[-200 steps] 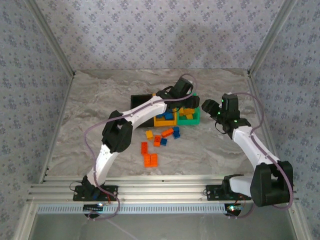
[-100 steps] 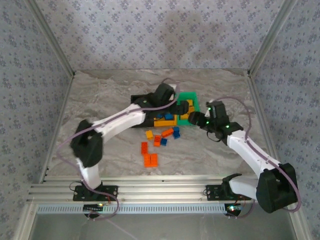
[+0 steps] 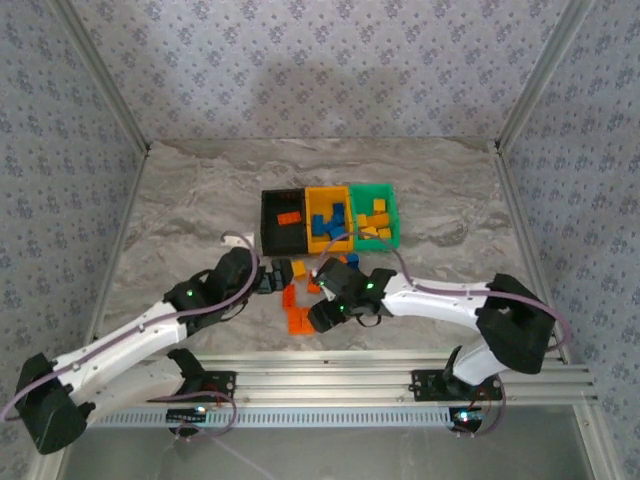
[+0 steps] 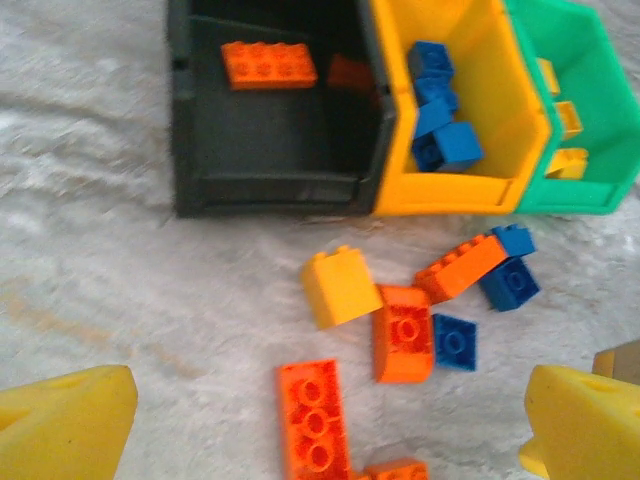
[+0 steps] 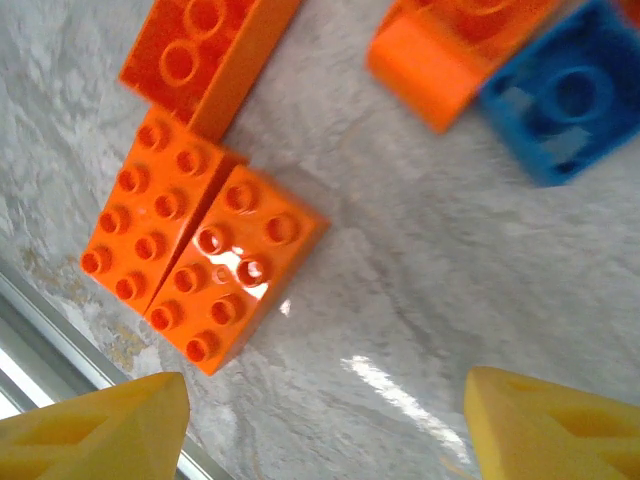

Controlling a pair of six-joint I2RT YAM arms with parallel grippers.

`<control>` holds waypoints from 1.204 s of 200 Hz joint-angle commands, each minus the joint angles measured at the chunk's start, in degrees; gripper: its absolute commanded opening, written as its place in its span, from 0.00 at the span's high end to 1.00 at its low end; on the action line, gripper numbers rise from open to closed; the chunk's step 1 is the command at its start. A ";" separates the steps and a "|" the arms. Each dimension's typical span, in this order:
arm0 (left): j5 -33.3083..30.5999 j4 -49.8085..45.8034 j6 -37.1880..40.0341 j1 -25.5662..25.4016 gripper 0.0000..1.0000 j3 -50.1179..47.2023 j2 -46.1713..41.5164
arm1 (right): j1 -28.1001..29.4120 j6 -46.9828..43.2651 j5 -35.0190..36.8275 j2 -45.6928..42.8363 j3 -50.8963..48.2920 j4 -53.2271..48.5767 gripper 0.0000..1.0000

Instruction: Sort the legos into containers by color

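Sorting is running partway: black bin (image 4: 270, 190), yellow-orange bin (image 4: 450, 195) and green bin (image 4: 580, 195) are each holding some legos (image 4: 268, 63); others are waiting loose under left gripper (image 4: 330, 400) and right gripper (image 5: 328, 395), both spread, empty.

Three containers (image 3: 328, 190) are standing joined in a row: a black bin (image 4: 270, 150), a yellow-orange bin (image 4: 500, 100) and a green bin (image 4: 590, 150). An orange-red brick (image 4: 268, 64) is lying flat in the black one, perhaps with a second, blurred, behind it. Blue bricks (image 4: 445, 145) are lying heaped in the yellow-orange bin, and yellow bricks (image 4: 567, 118) in the green. Before the bins loose legos are lying scattered: a tilted yellow brick (image 4: 340, 288) touching an orange-red one, blue pieces (image 4: 510, 283) nearby, and two orange-red bricks (image 5: 235, 265) side by side, studs up.
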 commanded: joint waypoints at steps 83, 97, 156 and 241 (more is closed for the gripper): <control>-5.14 -6.33 -6.80 -0.40 0.01 -4.28 -7.24 | 3.58 -0.87 11.98 13.03 9.76 -5.14 0.28; -5.53 -6.80 -6.72 -0.40 0.00 -4.37 -7.71 | 3.62 -0.14 12.83 13.26 8.72 -6.02 0.29; -5.90 -7.96 -7.14 -0.44 0.01 -5.23 -9.54 | 2.91 4.27 15.29 3.20 -0.58 -10.92 0.30; -6.40 -9.60 -7.34 -0.33 0.01 -4.94 -11.36 | -1.68 9.53 -2.89 1.75 4.50 -13.75 0.24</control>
